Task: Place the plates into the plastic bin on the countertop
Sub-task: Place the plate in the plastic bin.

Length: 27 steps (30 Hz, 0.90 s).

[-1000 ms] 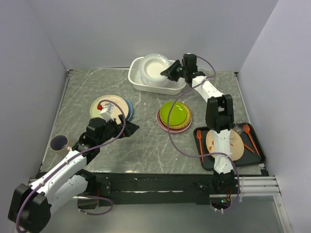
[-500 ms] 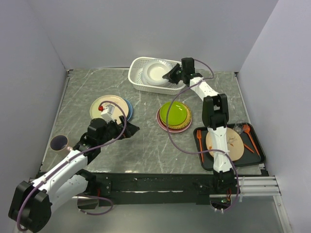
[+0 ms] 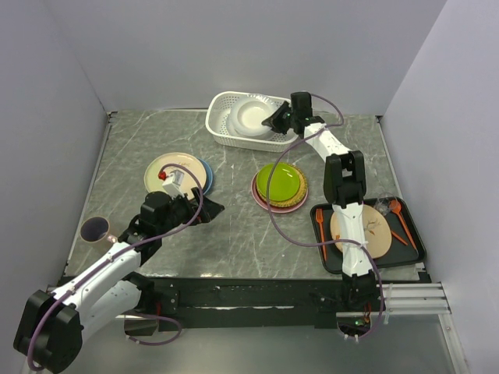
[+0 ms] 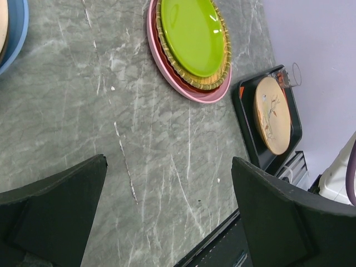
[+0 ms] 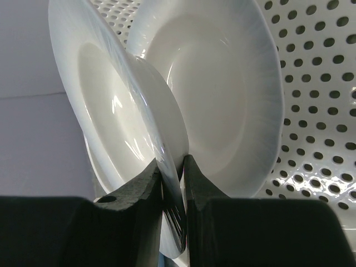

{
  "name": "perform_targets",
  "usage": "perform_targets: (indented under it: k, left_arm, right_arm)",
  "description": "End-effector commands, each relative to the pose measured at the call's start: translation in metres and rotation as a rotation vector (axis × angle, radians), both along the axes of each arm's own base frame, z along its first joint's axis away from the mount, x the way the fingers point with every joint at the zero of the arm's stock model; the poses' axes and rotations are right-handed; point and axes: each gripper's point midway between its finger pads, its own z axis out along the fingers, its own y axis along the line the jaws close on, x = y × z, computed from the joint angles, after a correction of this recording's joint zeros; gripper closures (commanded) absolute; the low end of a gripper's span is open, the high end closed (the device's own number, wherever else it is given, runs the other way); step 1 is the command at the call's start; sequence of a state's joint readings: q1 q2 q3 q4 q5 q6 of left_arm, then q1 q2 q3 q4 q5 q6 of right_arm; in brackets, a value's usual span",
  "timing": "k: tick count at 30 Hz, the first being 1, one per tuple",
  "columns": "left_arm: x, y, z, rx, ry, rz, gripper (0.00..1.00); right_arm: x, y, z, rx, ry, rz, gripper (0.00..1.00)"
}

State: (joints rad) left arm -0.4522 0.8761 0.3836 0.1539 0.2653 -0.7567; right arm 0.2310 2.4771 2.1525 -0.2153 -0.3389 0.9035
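The right gripper (image 5: 172,167) pinches the rim of a white plate (image 5: 105,94) tilted over another in the bin (image 3: 221,134) at the countertop's (image 3: 234,234) far edge. The left gripper (image 4: 168,167) hangs wide open over the near-left part.

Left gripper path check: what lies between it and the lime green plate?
Nothing but bare countertop between the left gripper and the lime green plate, shown plainly in the left wrist view.

Robot lab test cell: marble-patterned tabletop (image 3: 234,234) boxed by plain pale walls (image 3: 257,47); cabled left arm (image 3: 101,273) and right arm (image 3: 347,183) bolted to metal rail (image 3: 249,300) at near edge.
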Motion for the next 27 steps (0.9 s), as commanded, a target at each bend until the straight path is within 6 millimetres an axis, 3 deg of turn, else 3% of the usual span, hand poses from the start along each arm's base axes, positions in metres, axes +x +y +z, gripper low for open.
perform_targets:
  k: [1, 10, 18, 21, 27]
  left_arm:
    - [0.000, -0.004, 0.012, -0.037, -0.038, -0.014, 0.01]
    - [0.001, -0.004, 0.014, -0.016, -0.041, -0.023, 0.01]
    - [-0.001, -0.002, 0.011, -0.007, -0.039, -0.020, 0.01]
    - [-0.001, -0.003, 0.012, -0.015, -0.046, -0.028, 0.01]
    - [-0.001, -0.005, 0.011, -0.024, -0.044, -0.035, 0.01]
  right_arm:
    - [0.019, 0.003, 0.043, 0.034, -0.139, 0.000, 1.00]
    - [0.023, 0.008, 0.035, 0.041, -0.136, 0.001, 1.00]
    - [0.021, 0.015, 0.021, 0.049, -0.115, 0.021, 0.91]
    - [0.019, 0.015, 0.020, 0.036, -0.112, 0.029, 0.84]
    - [0.014, 0.012, 0.020, 0.004, -0.110, 0.040, 0.61]
